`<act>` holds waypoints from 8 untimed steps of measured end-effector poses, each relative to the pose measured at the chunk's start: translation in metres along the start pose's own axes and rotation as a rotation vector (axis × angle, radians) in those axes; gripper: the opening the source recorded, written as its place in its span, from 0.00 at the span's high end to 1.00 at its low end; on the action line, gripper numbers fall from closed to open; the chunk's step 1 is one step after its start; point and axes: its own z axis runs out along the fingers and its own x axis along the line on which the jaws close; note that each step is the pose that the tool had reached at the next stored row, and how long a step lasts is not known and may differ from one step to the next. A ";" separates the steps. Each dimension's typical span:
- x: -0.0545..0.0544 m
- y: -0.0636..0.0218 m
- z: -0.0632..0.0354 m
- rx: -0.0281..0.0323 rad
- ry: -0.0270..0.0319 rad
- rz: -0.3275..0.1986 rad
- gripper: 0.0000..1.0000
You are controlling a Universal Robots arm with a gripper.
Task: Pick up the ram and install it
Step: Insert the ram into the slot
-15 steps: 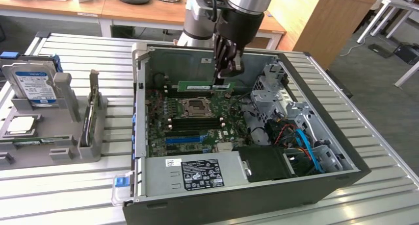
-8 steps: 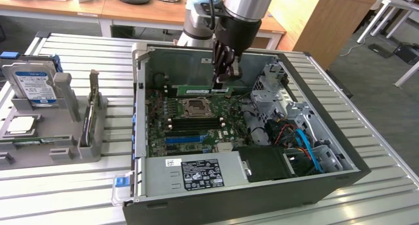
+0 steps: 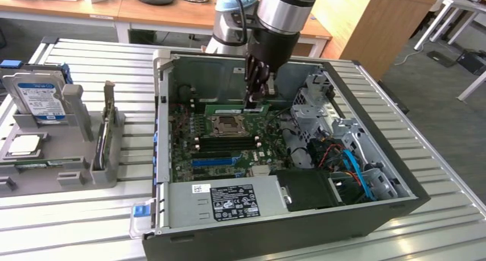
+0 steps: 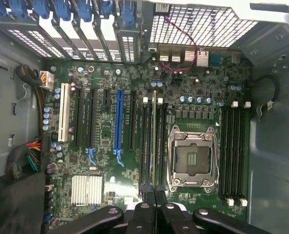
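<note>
Over at the exterior view's left, a grey parts rack (image 3: 76, 158) stood on the slatted table with a hard drive (image 3: 40, 99) upright in it. Beside it lay the open computer case (image 3: 163, 102), its motherboard (image 3: 190, 153) facing up. Near the middle, the gripper (image 3: 255, 104) reached straight down into the case, clenched on the ram (image 3: 227, 109). The green stick hung level at the fingertips, over the memory slots beside the CPU socket (image 3: 227, 124). Further right stood a metal drive cage (image 3: 308, 104).

From the wrist, the long blue expansion slot (image 4: 118, 122) came first. Then came the ram (image 4: 154, 136), seen edge-on, running away from the closed fingers (image 4: 146, 192) in line with the black memory slots (image 4: 145, 146). The socket sat just beyond. I could not tell whether the stick was seated.
</note>
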 end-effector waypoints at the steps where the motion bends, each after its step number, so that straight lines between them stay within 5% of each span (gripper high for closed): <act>1: 0.000 -0.0001 0.0017 0.0000 0.0001 0.000 0.88; 8: 0.000 -0.0006 0.0146 0.0000 0.0000 0.000 0.88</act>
